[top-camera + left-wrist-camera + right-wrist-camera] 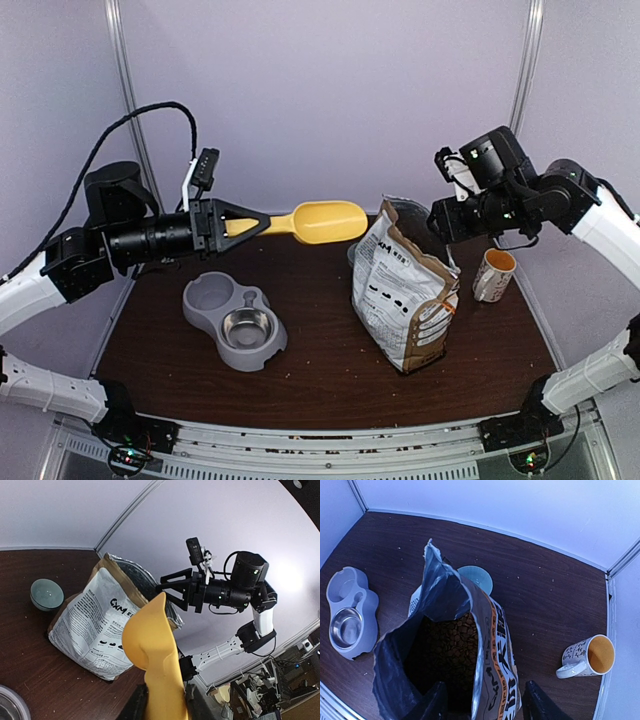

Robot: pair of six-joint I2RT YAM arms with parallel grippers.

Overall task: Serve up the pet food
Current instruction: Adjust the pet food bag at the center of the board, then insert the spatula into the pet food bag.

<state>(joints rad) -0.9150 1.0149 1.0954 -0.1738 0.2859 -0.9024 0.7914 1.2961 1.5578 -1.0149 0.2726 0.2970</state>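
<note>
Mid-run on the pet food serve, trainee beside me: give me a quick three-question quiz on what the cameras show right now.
1. True or false: the left jaws hold the yellow scoop, and it is empty.
2. Where does pet food show? A: in the steel bowl. B: inside the open bag. C: in the mug.
3. Fill in: the right jaws stand ___ at the bag's mouth.

Key: 1 true. 2 B. 3 open.
</note>
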